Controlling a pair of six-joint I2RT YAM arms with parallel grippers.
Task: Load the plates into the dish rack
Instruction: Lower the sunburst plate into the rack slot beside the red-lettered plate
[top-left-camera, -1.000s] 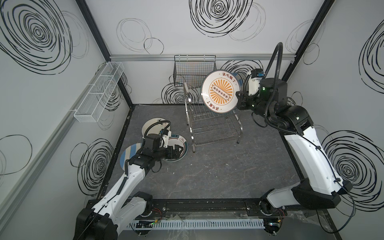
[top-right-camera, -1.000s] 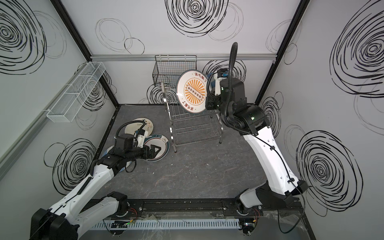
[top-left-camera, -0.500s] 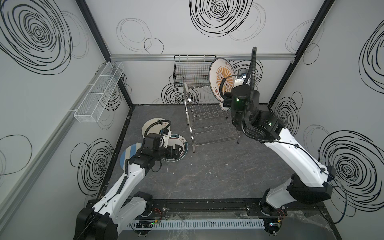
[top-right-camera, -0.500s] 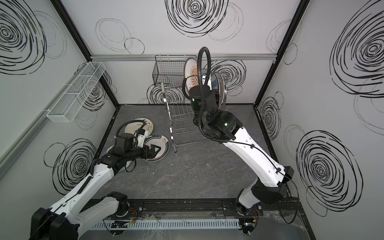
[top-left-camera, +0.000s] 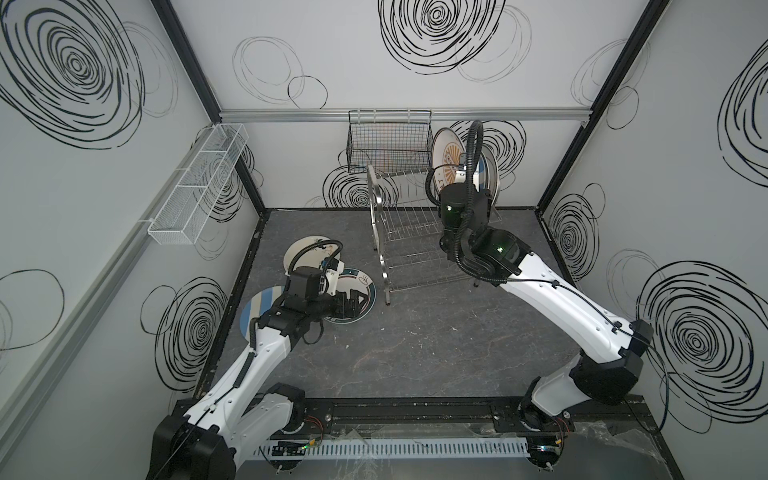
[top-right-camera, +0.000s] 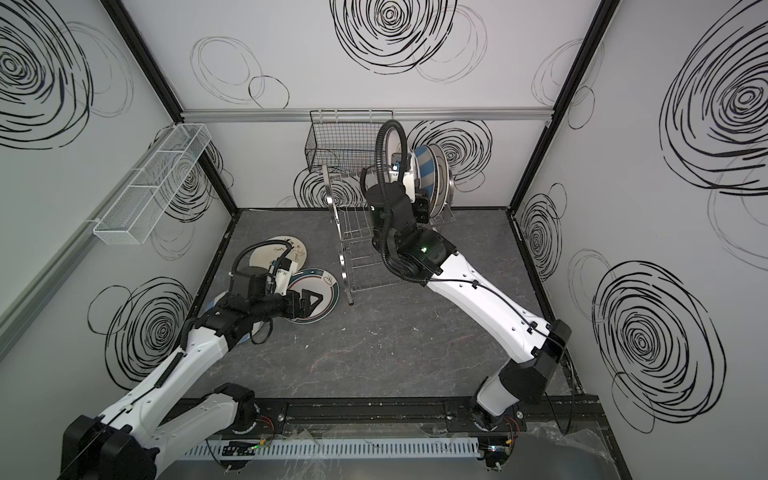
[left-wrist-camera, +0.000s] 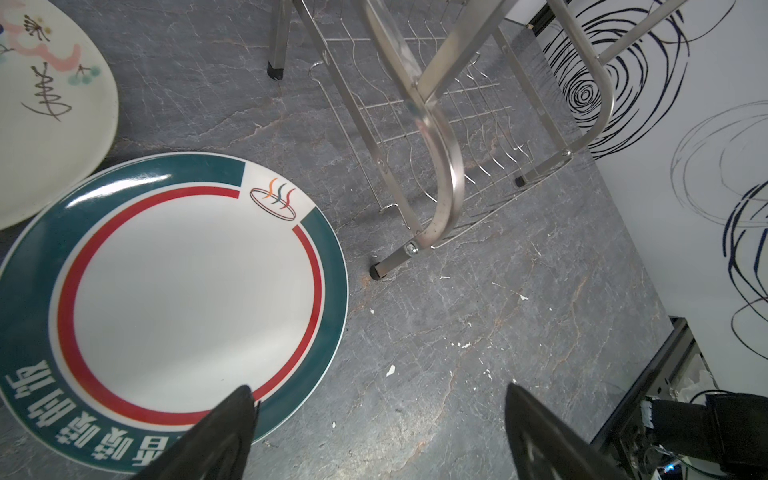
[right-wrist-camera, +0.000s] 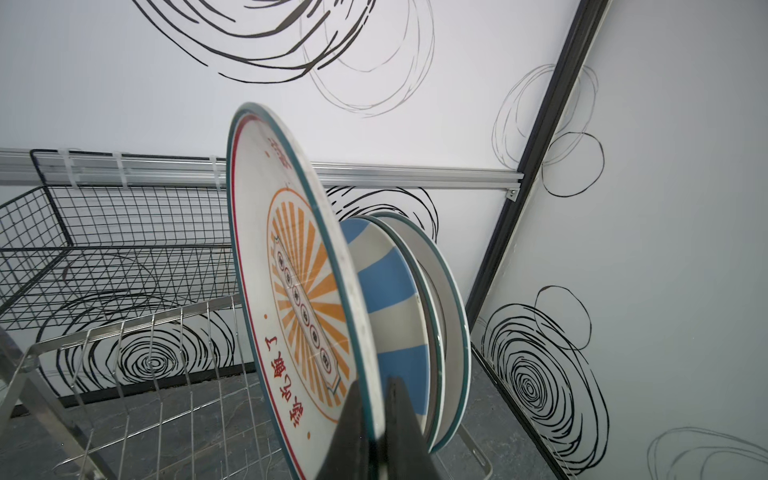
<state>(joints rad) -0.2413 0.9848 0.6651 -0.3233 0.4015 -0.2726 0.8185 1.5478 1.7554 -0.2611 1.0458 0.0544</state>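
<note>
On the left wall hangs a long white mesh tray (top-left-camera: 195, 187), and below it three plates lie flat on the dark stone-look tabletop (top-left-camera: 415, 353). Nearest the wall is a blue-cream striped plate (top-left-camera: 257, 308), partly hidden under the left arm. Just behind it lies a cream plate with pink flowers and brush script (left-wrist-camera: 45, 104), its rim meeting that of a teal-rimmed plate with a red ring (left-wrist-camera: 187, 299). The left gripper (left-wrist-camera: 380, 395) hovers low over the near edge of this teal-rimmed plate with its black fingers spread wide, holding nothing. One fingertip shows above the plate's rim, the other above bare tabletop. To the right stands the dish rack (top-left-camera: 411, 232), shiny steel with arched tube ends, its left part and lower tier bare. A black wire basket (top-left-camera: 388, 141) hangs on the back wall behind it. At the rack's right end the right gripper (right-wrist-camera: 376, 390) has its fingers pressed onto the lower rim of an orange sunburst plate (right-wrist-camera: 299, 291). The plate is held on edge, nearly upright, rising higher than the racked plates. Whether its bottom edge sits in the wires cannot be told. Just beside it a second blue-cream striped plate (right-wrist-camera: 386, 291) stands in the upper tier. Close behind are two more plates with teal edges (right-wrist-camera: 451, 316).
</note>
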